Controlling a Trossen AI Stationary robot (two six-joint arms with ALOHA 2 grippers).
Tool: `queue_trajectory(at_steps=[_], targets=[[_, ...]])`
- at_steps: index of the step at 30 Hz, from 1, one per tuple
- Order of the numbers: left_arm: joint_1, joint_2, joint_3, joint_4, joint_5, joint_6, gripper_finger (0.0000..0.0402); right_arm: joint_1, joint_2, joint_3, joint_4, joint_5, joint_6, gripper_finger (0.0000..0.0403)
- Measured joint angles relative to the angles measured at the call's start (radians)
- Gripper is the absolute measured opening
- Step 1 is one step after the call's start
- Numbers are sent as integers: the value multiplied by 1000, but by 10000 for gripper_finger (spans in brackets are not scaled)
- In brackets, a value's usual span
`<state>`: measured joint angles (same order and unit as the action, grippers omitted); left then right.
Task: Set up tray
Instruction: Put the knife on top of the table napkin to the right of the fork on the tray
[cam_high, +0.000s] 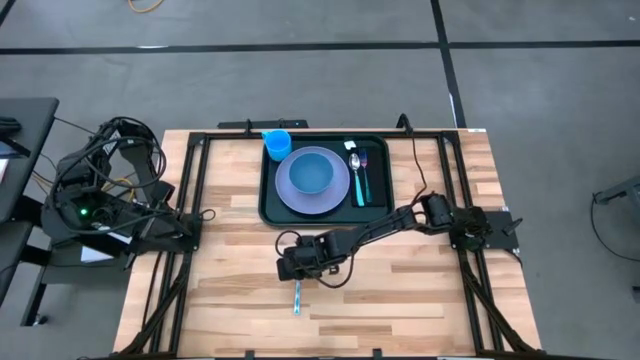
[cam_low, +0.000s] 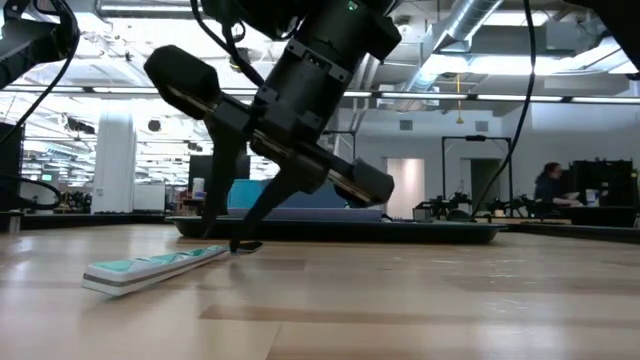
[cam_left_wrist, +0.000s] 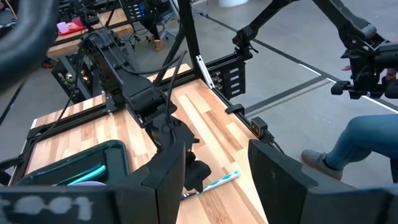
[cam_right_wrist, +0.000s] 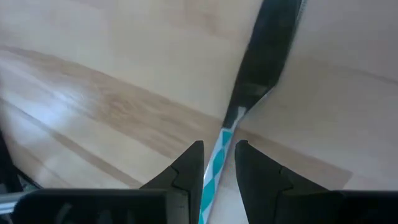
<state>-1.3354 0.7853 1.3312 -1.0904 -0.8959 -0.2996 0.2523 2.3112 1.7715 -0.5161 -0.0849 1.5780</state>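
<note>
Right hand (cam_right_wrist: 217, 165) is set low over the bench (cam_high: 420, 290), fingers narrowly parted astride a teal-patterned knife (cam_high: 297, 298), no lift evident. Knife's long axis runs toward the tray (cam_high: 272, 205), well apart beyond. Left hand (cam_left_wrist: 214, 180) is parked, open.

Overhead straight down, low camera level across table (cam_high: 400, 300), wrist cameras close, all sharing tabletop

Pale wood table (cam_high: 400, 290) – smooth, faintly glossy, tray (cam_high: 270, 200) seemingly plastic
</note>
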Motion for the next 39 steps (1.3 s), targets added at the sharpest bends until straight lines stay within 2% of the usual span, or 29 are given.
queue_trajectory(at_steps=[11, 21, 26, 31, 39], targets=[[0, 0, 0, 0, 0, 0, 167, -8, 2, 0, 0, -21, -6, 88], [0, 0, 0, 0, 0, 0, 167, -19, 2, 0, 0, -15, 27, 172], [0, 0, 0, 0, 0, 0, 167, -19, 1, -6, 4, -14, 47, 192], [0, 0, 0, 0, 10, -15, 167, -18, -4, -27, 8, -16, 98, 183], [0, 0, 0, 0, 25, -19, 167, -13, -6, -38, -19, -19, 124, 133]])
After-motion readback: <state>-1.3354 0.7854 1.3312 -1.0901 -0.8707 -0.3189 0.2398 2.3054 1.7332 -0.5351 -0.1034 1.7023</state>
